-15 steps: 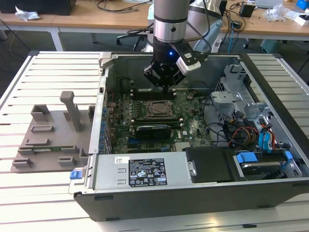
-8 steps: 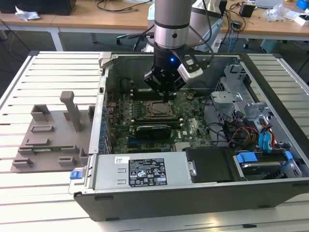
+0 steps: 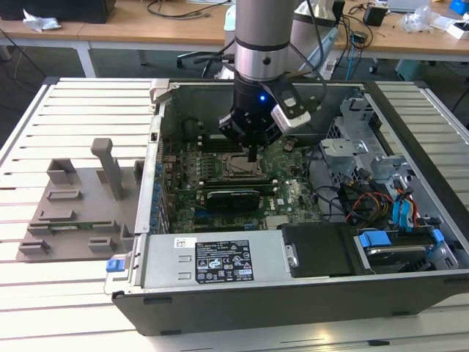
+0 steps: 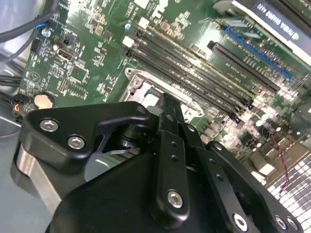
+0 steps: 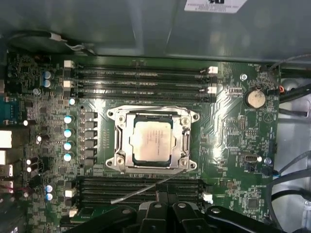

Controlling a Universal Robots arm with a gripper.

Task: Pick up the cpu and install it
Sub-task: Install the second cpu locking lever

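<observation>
You see a green motherboard (image 5: 228, 141) with black memory slots (image 5: 138, 80), a silver-grey cpu (image 5: 152, 141) in a silvery socket frame (image 5: 119, 141), a black gripper (image 4: 167, 160), and a grey tray (image 3: 73, 213) on the white slatted table (image 3: 73, 110).

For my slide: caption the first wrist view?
CPU seated in the motherboard socket, tool above it.

Exterior view overlooks the case (image 3: 293, 257); both wrist views face its motherboard (image 5: 228, 131) closely.
</observation>
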